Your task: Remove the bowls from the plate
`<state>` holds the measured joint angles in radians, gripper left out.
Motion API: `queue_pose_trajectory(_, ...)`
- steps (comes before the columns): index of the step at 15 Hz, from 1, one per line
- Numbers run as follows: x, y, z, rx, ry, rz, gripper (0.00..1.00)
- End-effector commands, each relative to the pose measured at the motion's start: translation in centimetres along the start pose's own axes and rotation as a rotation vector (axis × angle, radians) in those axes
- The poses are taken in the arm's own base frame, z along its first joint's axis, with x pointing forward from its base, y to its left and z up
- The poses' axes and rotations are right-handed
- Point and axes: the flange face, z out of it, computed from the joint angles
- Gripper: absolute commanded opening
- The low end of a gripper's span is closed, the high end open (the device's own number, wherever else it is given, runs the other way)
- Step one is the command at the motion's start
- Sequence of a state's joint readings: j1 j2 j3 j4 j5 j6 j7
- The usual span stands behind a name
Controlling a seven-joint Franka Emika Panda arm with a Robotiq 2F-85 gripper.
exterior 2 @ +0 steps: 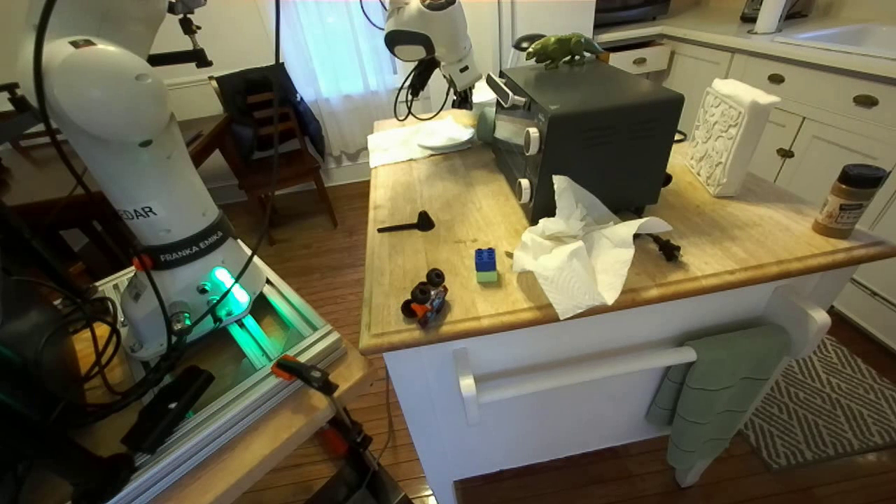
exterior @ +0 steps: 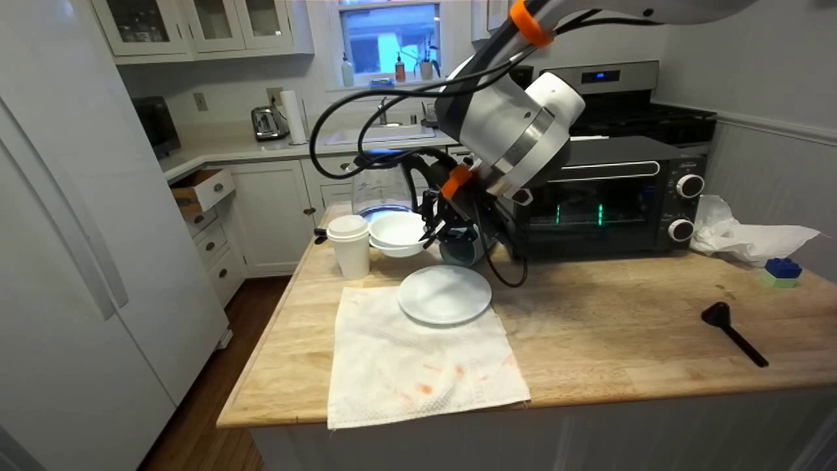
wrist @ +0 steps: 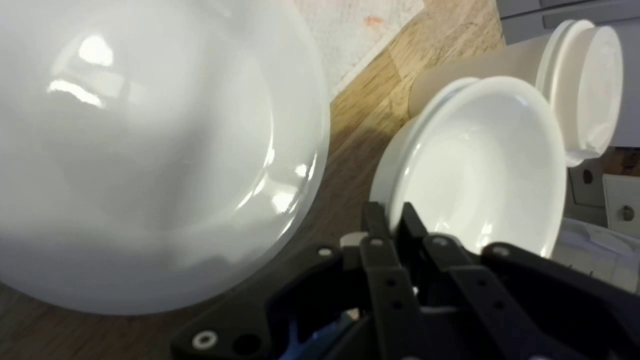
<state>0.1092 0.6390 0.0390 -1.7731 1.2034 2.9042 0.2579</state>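
Nearest, in an exterior view, an orange-stained white towel [exterior: 418,373] lies on the pale wooden worktop [exterior: 288,366], probably spread to protect the wood. The flat, round, plain white dinner plate [exterior: 444,294] covers its far right corner and reaches past it onto the wood, its upper face bare. Beyond and to the left stands a tall, cream-white, lidded cylindrical cup [exterior: 350,252]. To the cup's right are the small, round, shallow white ceramic bowls [exterior: 394,229], one nested in another, presumably here to be off the plate; whether they rest on the wood or hang slightly above it, I cannot tell. In the wrist view, the black gripper [wrist: 395,214] holds the upper bowl [wrist: 480,160] by its rim, likely because the whole bowl is too wide to span. Its fingers [wrist: 375,220] are drawn nearly together, one inside the bowl and one outside, with the thin wall pinched between them; whether a second rim is caught too is unclear.
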Motion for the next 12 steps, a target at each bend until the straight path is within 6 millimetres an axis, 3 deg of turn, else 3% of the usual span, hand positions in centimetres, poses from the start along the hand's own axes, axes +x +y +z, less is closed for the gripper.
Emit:
queue_pose_trajectory(1, -0.3, -1.3, 1.2, 0.022, -0.011, 0.013, 0.03)
queue_pose_trajectory(12, 1.7, 0.5, 1.7, -0.003, 0.012, 0.044, 0.03)
